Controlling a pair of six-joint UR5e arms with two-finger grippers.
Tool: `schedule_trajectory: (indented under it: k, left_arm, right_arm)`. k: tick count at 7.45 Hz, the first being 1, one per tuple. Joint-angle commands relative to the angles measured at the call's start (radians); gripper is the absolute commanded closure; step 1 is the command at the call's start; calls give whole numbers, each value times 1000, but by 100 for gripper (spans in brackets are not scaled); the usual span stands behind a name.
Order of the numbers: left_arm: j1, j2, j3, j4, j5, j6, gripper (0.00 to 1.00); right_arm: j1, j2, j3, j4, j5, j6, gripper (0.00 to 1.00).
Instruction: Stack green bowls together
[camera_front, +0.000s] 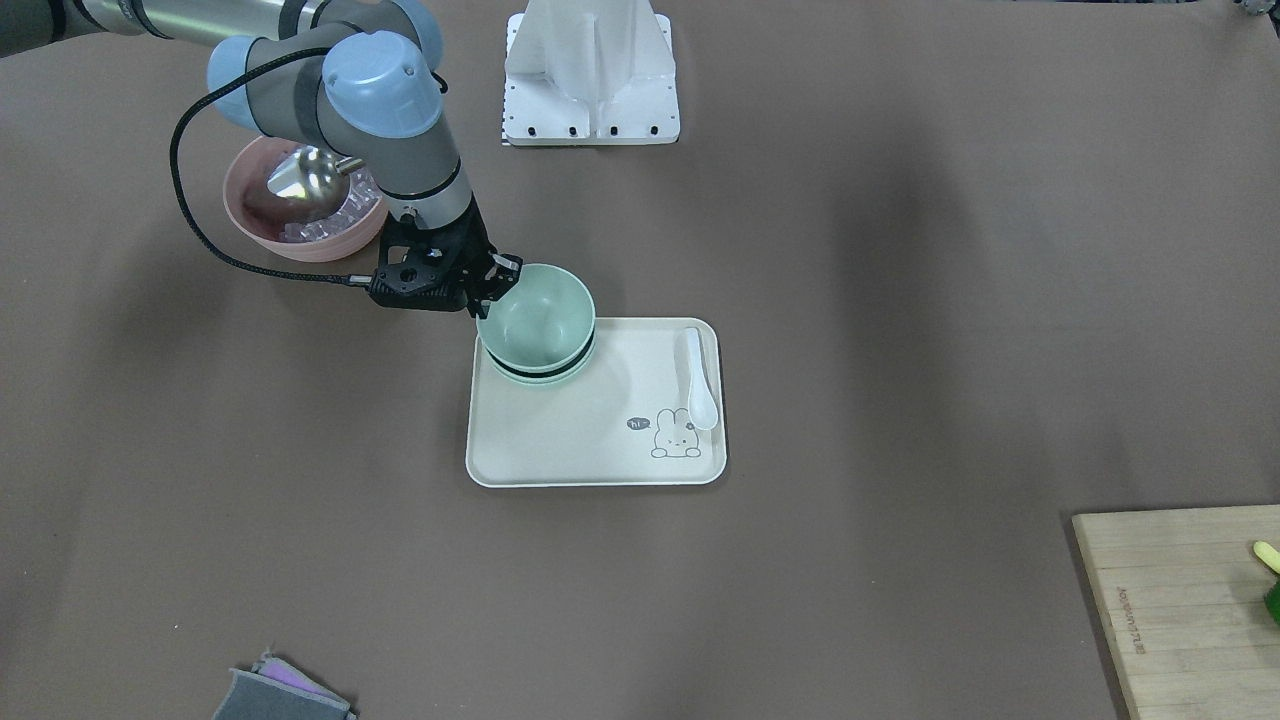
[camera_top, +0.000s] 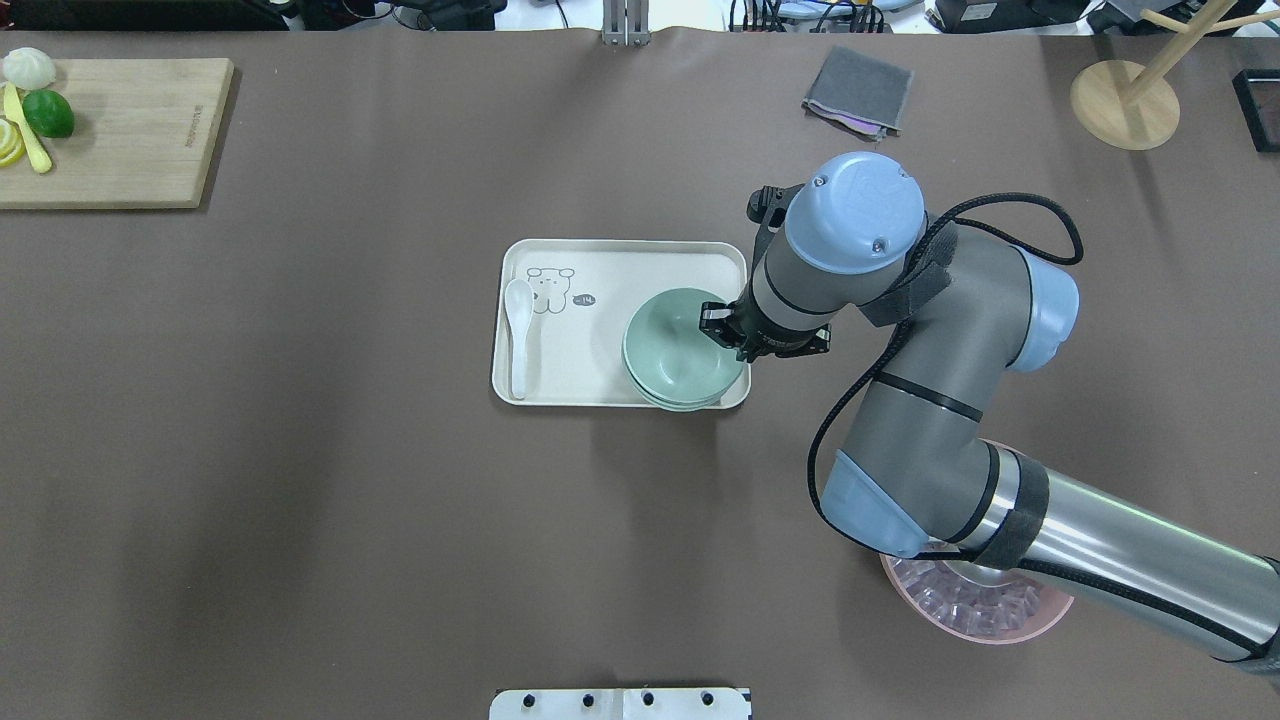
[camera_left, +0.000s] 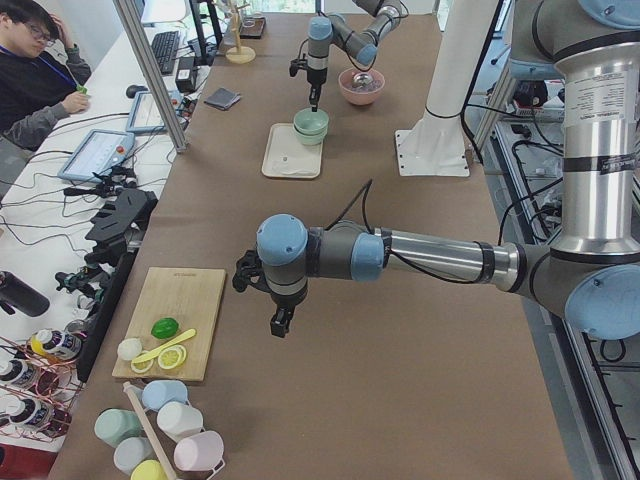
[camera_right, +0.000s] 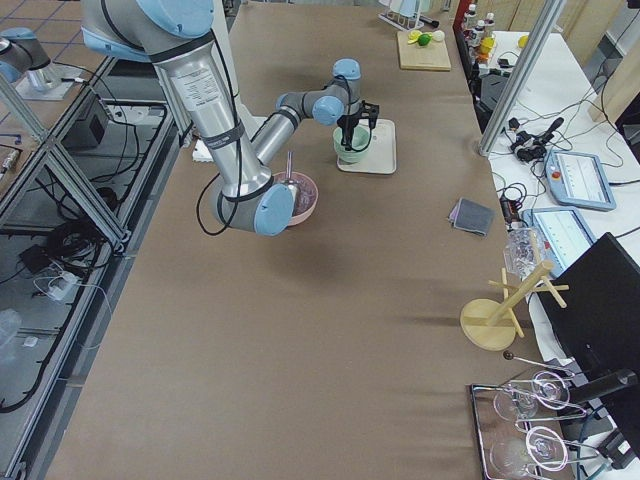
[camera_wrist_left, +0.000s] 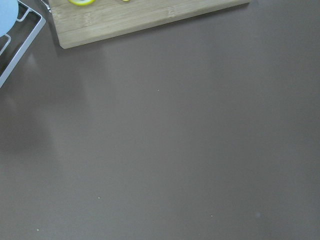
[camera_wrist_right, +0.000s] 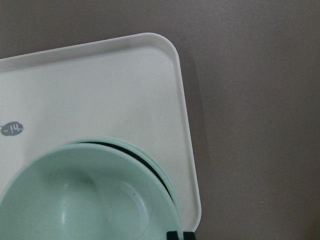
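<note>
Wooden cutting board (camera_wrist_left: 150, 20) on brown table (camera_wrist_left: 175, 150).

Seen from overhead, a cream tray (camera_top: 640, 262) lies near the middle of the brown table (camera_top: 300, 450). A white spoon (camera_top: 519, 330) lies along its 9 o'clock edge, beside a small bunny drawing (camera_top: 548, 288). From the tray, a wooden cutting board (camera_top: 130, 130) is far away at 10 o'clock. On it are a lime (camera_top: 48, 113), lemon slices (camera_top: 10, 140), a yellow knife (camera_top: 38, 155) and a white round item (camera_top: 28, 68). A folded grey cloth (camera_top: 858, 90) lies at 1 o'clock and a wooden stand (camera_top: 1125, 105) at 2 o'clock. A pink bowl (camera_top: 1000, 615) with clear pieces and a metal scoop (camera_front: 305, 180) sits at 4 o'clock. A white mounting plate (camera_top: 620, 704) is at 6 o'clock.
</note>
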Motion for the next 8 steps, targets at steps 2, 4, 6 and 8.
schedule_trajectory:
  k: [2, 4, 6, 8]
  left_arm:
    - [0, -1, 2, -1, 0, 0, 2]
    - [0, -1, 2, -1, 0, 0, 2]
    - [0, -1, 2, -1, 0, 0, 2]
    - [0, -1, 1, -1, 0, 0, 2]
  right_arm:
    - [0, 9, -11, 1, 0, 0, 100]
    - [0, 9, -20, 3, -3, -2, 100]
    - [0, 9, -22, 3, -2, -2, 100]
    - [0, 9, -25, 3, -3, -2, 100]
